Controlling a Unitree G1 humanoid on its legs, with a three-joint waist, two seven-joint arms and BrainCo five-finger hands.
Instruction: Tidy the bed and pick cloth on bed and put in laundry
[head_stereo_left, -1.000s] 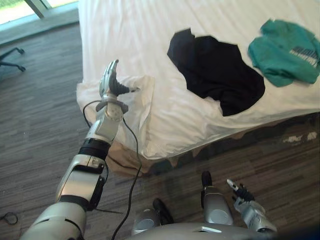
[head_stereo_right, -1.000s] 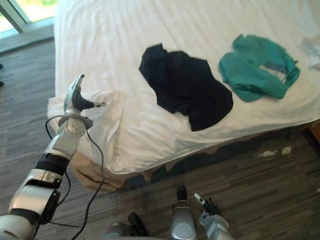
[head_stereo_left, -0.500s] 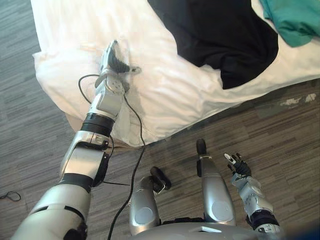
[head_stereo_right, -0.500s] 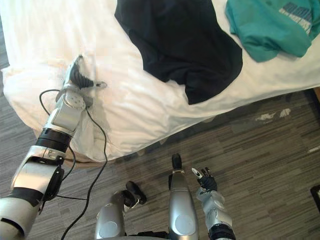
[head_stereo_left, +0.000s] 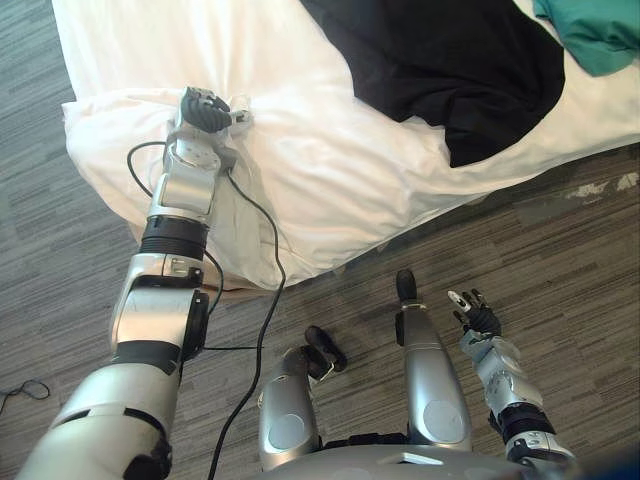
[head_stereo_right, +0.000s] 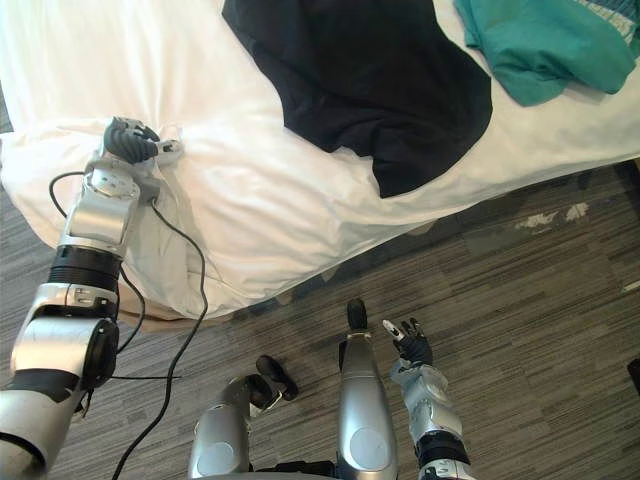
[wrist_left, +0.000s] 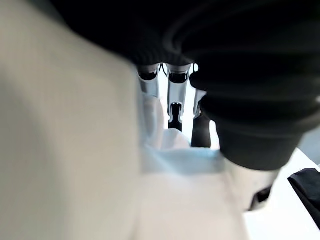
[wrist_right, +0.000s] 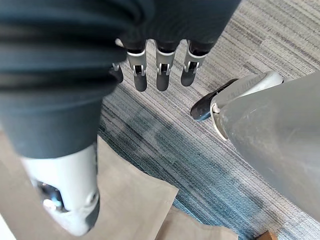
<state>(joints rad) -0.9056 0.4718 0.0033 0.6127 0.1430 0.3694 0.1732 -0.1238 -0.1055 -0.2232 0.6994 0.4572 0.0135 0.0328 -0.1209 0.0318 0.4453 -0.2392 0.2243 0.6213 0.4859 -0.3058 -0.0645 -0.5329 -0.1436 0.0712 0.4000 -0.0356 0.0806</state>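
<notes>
My left hand (head_stereo_left: 205, 110) rests on the near left corner of the bed, its fingers curled into a fold of the white bed sheet (head_stereo_left: 330, 170). In the left wrist view the fingers (wrist_left: 176, 90) close over bunched white fabric (wrist_left: 165, 150). A black cloth (head_stereo_left: 450, 70) lies spread on the sheet to the right of that hand, well apart from it. A teal cloth (head_stereo_left: 595, 30) lies further right at the bed's edge. My right hand (head_stereo_left: 475, 318) hangs low above the floor on the right, its fingers (wrist_right: 162, 70) straight and holding nothing.
The sheet's corner drapes over the bed's tan base (head_stereo_left: 235, 292) near my left arm. Grey wood-grain floor (head_stereo_left: 560, 250) runs along the bed's near side. White specks (head_stereo_left: 600, 188) lie on the floor by the bed's right end.
The camera has tilted down, so the bed sits higher in view. My left hand's fingers, straight before, have curled into the white sheet at the corner. The right hand stays open.
</notes>
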